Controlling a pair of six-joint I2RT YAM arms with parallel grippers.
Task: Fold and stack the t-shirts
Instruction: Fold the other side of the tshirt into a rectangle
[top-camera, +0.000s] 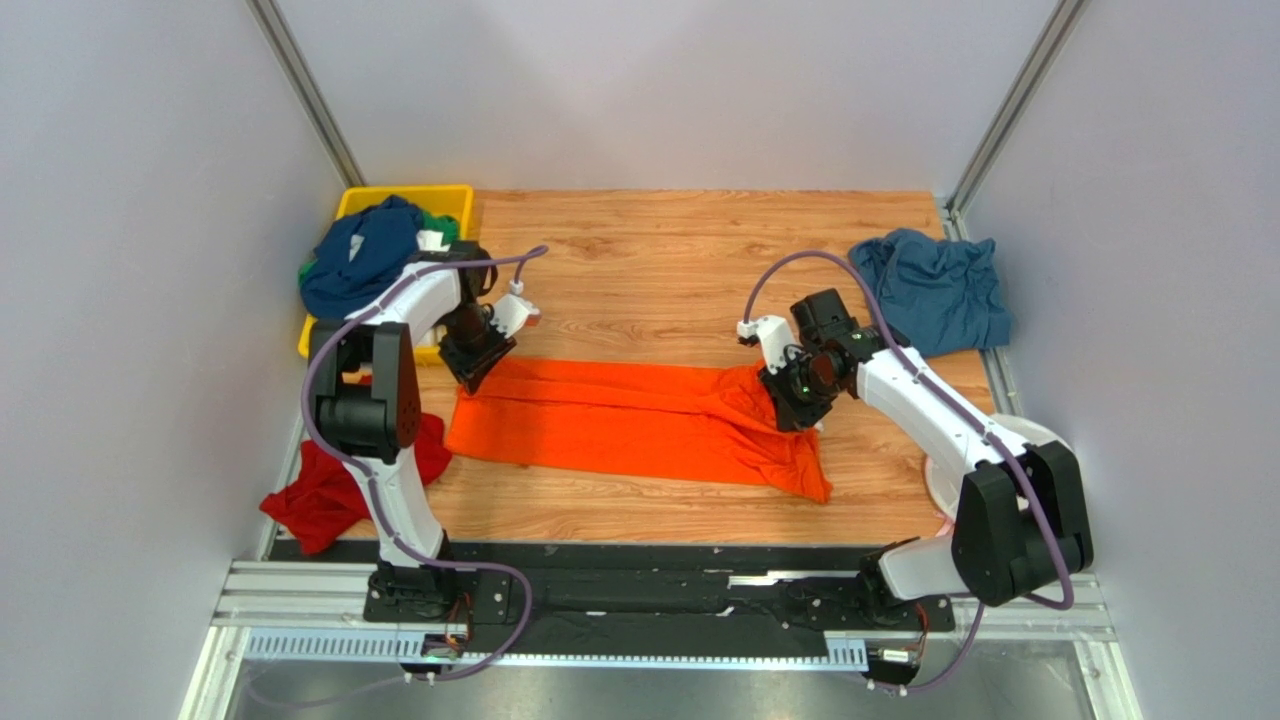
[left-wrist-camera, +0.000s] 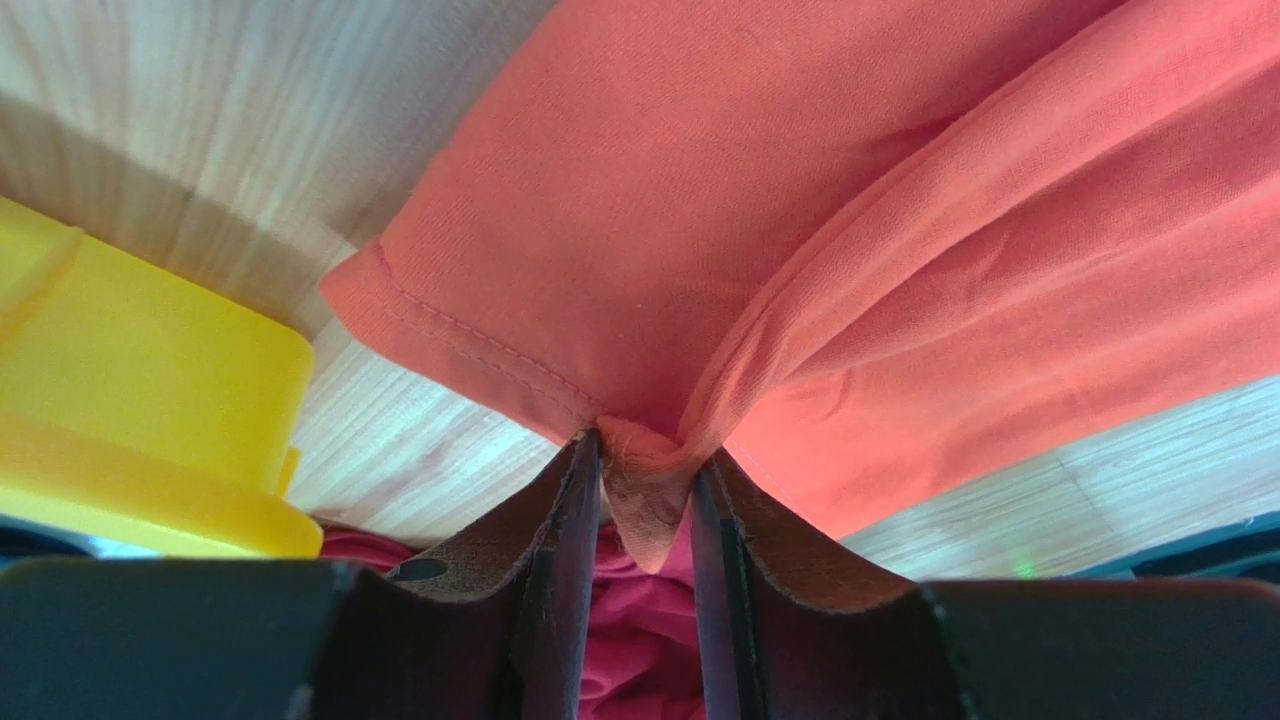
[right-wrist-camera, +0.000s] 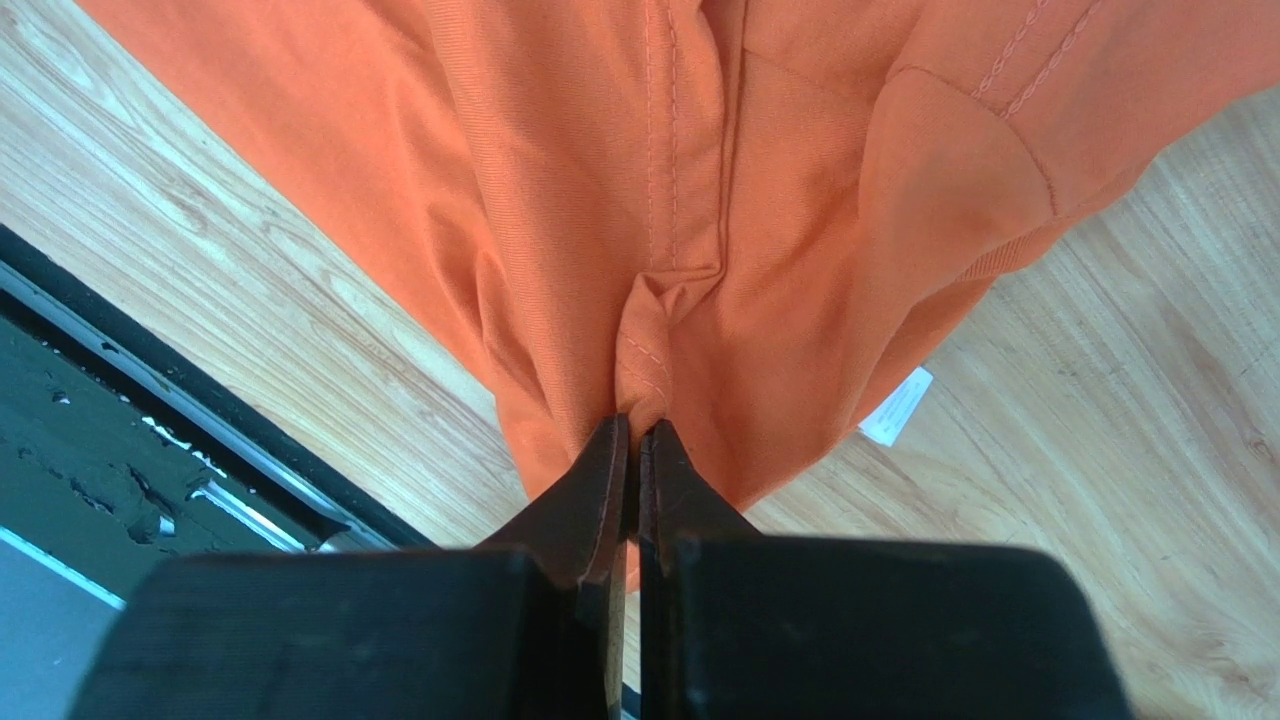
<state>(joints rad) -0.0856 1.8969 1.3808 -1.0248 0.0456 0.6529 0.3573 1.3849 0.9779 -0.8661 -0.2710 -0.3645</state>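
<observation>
A bright orange t-shirt (top-camera: 631, 420) lies stretched into a long band across the middle of the wooden table. My left gripper (top-camera: 478, 360) is at its left end. In the left wrist view the left gripper (left-wrist-camera: 649, 450) stands part open, and a bunched corner of the orange t-shirt (left-wrist-camera: 751, 195) is held between its tips. My right gripper (top-camera: 796, 393) is at the shirt's right end. The right wrist view shows the right gripper (right-wrist-camera: 633, 435) shut on a seamed fold of the orange t-shirt (right-wrist-camera: 601, 150). A steel-blue t-shirt (top-camera: 935, 290) lies crumpled at the back right.
A yellow tray (top-camera: 436, 198) at the back left holds a heap of navy, green and white shirts (top-camera: 368, 248); the tray (left-wrist-camera: 135, 390) is close beside the left gripper. A red t-shirt (top-camera: 323, 488) hangs off the table's left edge. A white disc (top-camera: 939, 488) lies by the right arm.
</observation>
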